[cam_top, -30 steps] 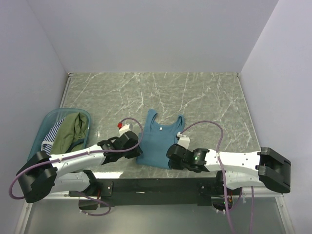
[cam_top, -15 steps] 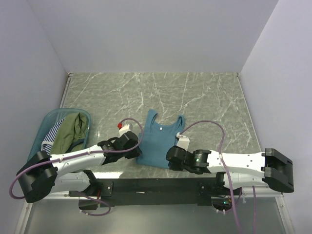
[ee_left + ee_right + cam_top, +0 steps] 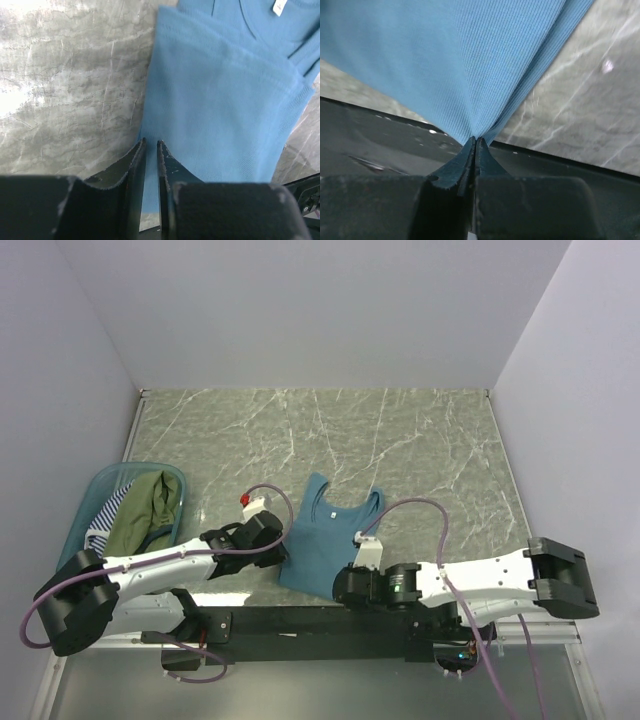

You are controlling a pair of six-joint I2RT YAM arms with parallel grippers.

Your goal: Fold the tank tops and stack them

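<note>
Tank top point(image 3: 320, 530), teal-blue, ribbed, seemingly double-layered

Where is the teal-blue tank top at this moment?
In the top view the teal-blue tank top lies on the marble table, near its front edge, between the left gripper and the right gripper, which pinches its hem.

One teal-blue tank top point(image 3: 322, 537), one olive-green tank top point(image 3: 146, 510) and one striped tank top point(image 3: 107, 513) make three. One tub point(image 3: 108, 476), one desk point(image 3: 420, 440), two tools: left tool point(image 3: 151, 143), right tool point(image 3: 475, 140).
</note>
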